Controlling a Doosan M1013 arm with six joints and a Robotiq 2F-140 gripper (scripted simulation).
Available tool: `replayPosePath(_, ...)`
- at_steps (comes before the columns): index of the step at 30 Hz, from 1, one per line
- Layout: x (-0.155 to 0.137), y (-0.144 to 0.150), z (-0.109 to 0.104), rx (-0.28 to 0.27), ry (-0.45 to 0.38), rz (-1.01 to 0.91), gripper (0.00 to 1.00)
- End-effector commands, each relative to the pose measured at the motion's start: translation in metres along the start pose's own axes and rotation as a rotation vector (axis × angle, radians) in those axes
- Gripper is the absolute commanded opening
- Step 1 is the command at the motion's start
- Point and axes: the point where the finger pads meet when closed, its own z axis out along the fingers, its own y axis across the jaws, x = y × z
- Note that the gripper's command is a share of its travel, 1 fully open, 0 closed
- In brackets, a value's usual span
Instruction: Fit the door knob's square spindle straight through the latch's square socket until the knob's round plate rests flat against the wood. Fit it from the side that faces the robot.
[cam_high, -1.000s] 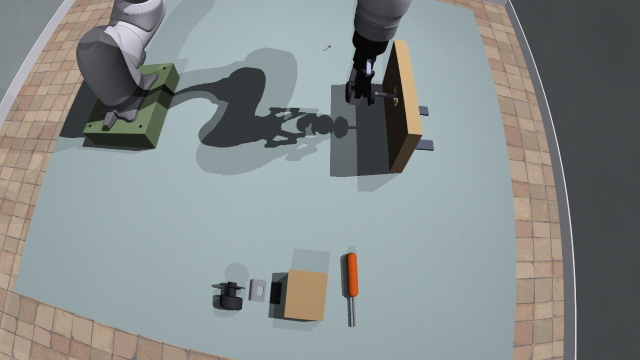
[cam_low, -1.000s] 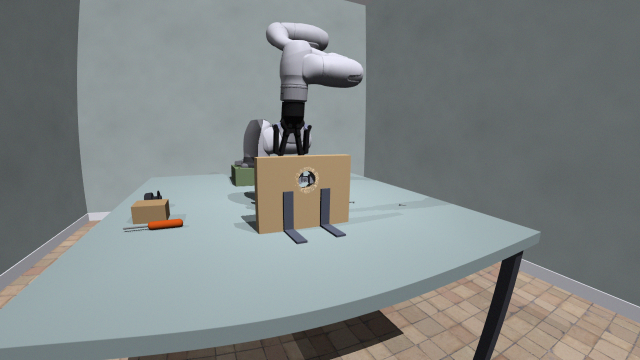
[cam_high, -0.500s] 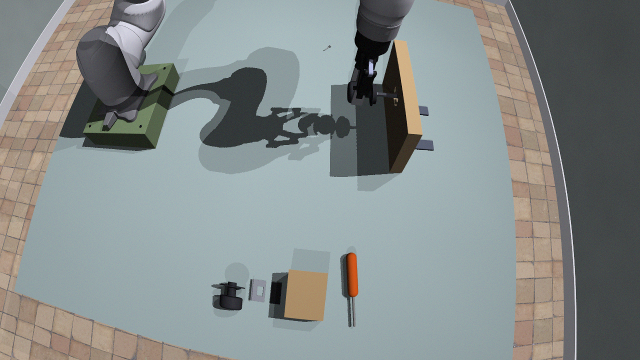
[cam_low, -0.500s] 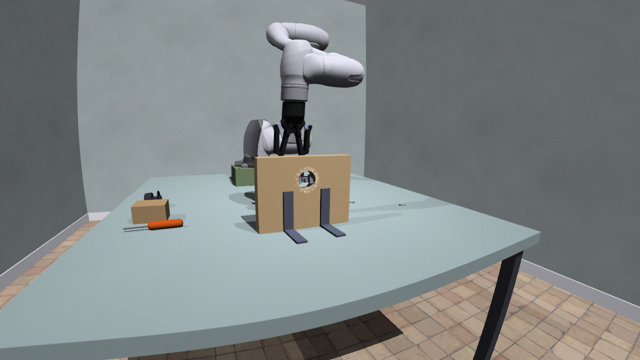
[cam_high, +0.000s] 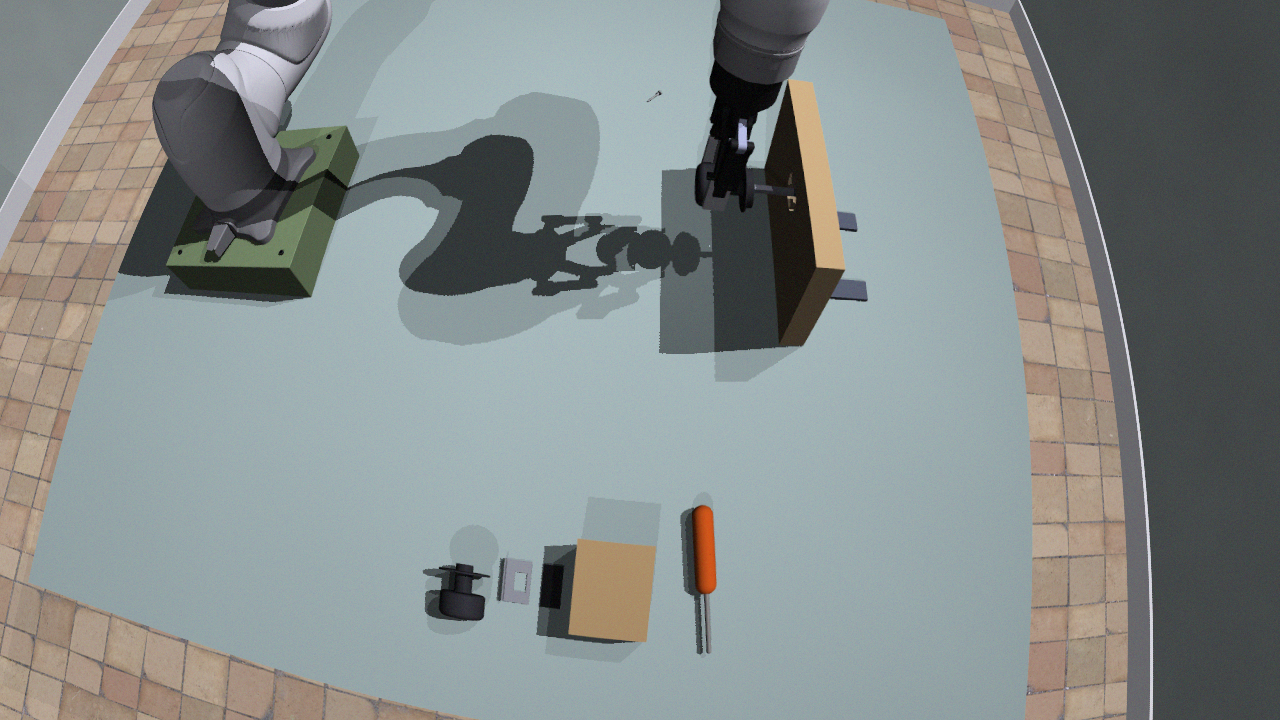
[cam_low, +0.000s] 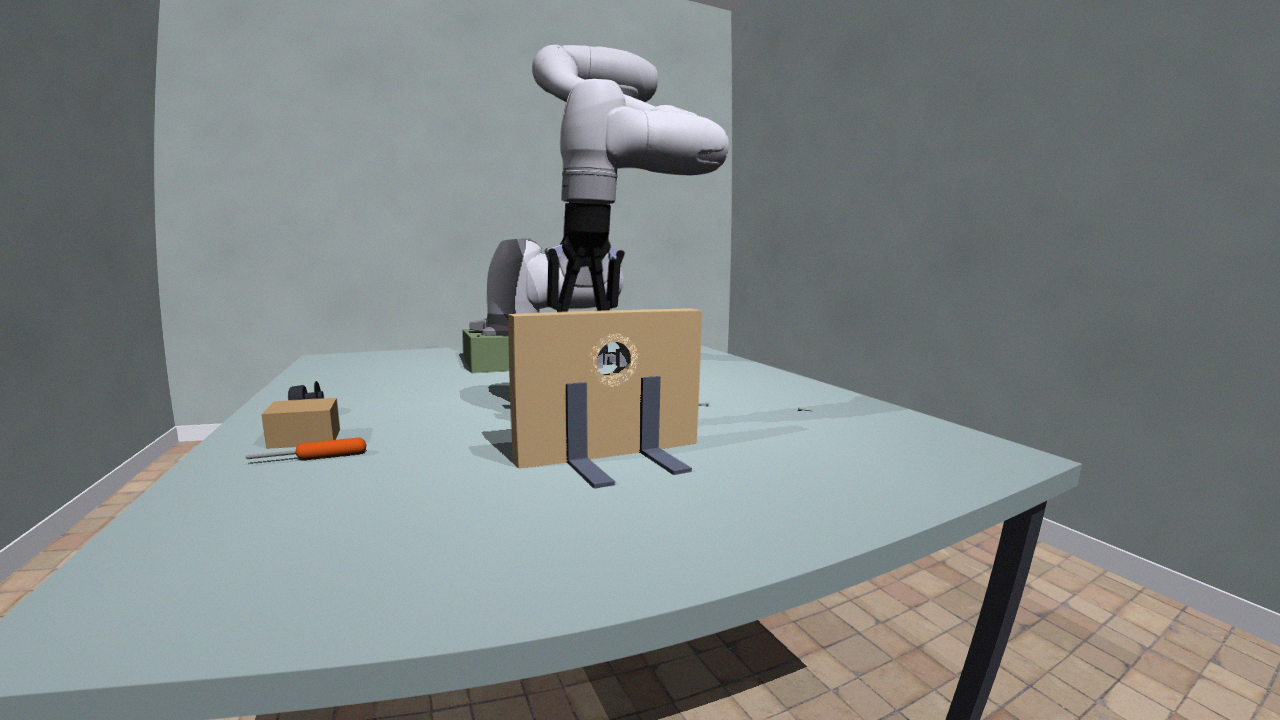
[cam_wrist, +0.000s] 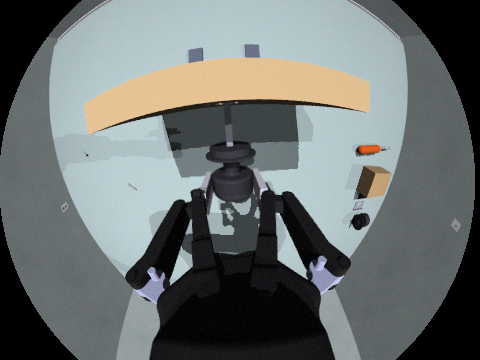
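My gripper (cam_high: 723, 191) (cam_wrist: 232, 178) is shut on the black door knob (cam_wrist: 232, 181), one finger on each side. The knob's round plate (cam_high: 748, 189) (cam_wrist: 230, 151) faces the upright wooden board (cam_high: 819, 197) (cam_low: 544, 402) (cam_wrist: 150, 95) and stands apart from it. The grey spindle (cam_high: 769, 188) (cam_wrist: 229, 132) points at the board and reaches its robot-side face near the brass-coloured latch part (cam_high: 791, 204). Whether its tip is inside the socket is hidden. In the exterior view the board hides the fingertips; small parts show through its round hole (cam_low: 614, 358).
Two brackets (cam_high: 848, 289) (cam_low: 577, 420) (cam_wrist: 252, 50) stand behind the board. Off to one side lie a second knob (cam_high: 462, 603) (cam_wrist: 359, 221), a slotted plate (cam_high: 507, 591), a wooden block (cam_high: 613, 591) (cam_low: 295, 426) and an orange screwdriver (cam_high: 704, 546) (cam_low: 331, 448). Small screws (cam_high: 655, 95) (cam_wrist: 132, 186) lie opposite.
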Motion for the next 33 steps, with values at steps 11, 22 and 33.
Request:
replayPosePath(11,0.0046,0.0,-0.0005,0.0,0.0,0.0,0.42)
replayPosePath(22,0.0047,0.0,-0.0005,0.0,0.0,0.0,0.42)
replayPosePath(33,0.0087,0.0,-0.0008,0.0,0.0,0.0,0.42)
